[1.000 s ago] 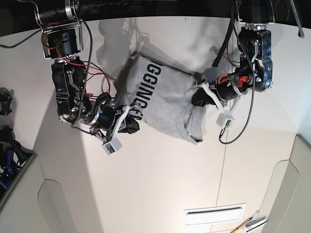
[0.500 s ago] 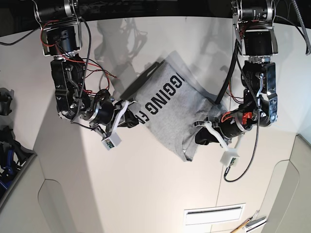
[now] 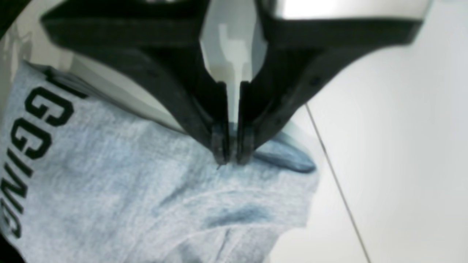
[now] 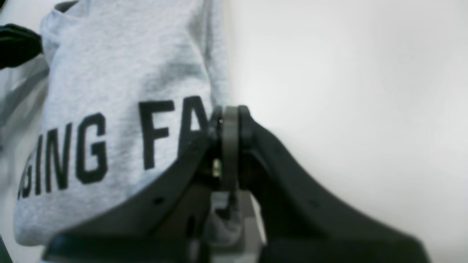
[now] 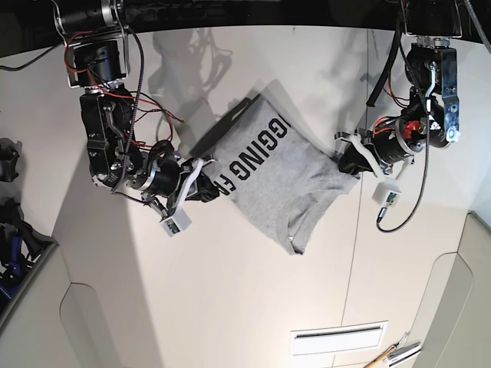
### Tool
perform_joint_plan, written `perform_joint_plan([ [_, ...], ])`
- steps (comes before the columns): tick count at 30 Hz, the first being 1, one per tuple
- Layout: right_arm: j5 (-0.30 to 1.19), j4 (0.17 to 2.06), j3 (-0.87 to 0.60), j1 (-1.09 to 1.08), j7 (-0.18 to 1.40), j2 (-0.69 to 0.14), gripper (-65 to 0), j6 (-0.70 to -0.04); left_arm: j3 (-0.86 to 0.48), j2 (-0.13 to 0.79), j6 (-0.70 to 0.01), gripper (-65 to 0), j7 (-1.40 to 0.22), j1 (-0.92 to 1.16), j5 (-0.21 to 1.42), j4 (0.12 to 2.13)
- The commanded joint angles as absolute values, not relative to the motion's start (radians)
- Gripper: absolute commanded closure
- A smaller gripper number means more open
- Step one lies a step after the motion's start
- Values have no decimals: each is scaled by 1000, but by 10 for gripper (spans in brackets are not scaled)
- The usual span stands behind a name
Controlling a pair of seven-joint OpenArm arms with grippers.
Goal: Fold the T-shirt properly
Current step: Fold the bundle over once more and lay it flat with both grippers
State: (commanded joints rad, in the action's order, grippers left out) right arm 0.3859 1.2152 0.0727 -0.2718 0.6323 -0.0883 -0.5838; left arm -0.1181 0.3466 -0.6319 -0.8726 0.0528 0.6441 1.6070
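Observation:
The light grey T-shirt (image 5: 280, 172) lies partly bunched on the white table, black block lettering facing up. My left gripper (image 5: 347, 163), on the right of the base view, is shut on the shirt's right edge. In the left wrist view its jaws (image 3: 231, 157) pinch a fold of the fabric (image 3: 153, 204). My right gripper (image 5: 212, 188), on the left of the base view, is shut on the shirt's left edge by the lettering. In the right wrist view its tips (image 4: 228, 118) are closed beside the printed letters of the shirt (image 4: 120, 95).
The white table (image 5: 230, 307) has seam lines and a slotted vent (image 5: 337, 337) at the front right. Pens or tools (image 5: 391, 355) lie near the front edge. Dark objects (image 5: 8, 165) and a bin with blue items (image 5: 14, 253) stand at the left.
My left gripper has moved up and to the right to another spot on the shirt's right edge, while the shirt has stayed nearly still. My right gripper has stayed nearly still, holding the left edge.

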Motion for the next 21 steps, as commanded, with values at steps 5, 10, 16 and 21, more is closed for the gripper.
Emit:
perform_joint_plan([
  [5, 408, 1217, 73, -223, 634, -52, 0, -585, -118, 343, -631, -53, -805, 37, 609, 1568],
  [10, 463, 1256, 72, -152, 660, -52, 0, -591, -118, 309, -617, -53, -813, 16, 608, 1531],
  [16, 498, 1411, 72, -12, 671, -52, 0, -591, -117, 276, -617, -53, -812, 11, 606, 1531],
  [21, 519, 1509, 73, 54, 697, -51, 0, -591, -117, 253, -617, -53, -812, -3, 609, 1531],
])
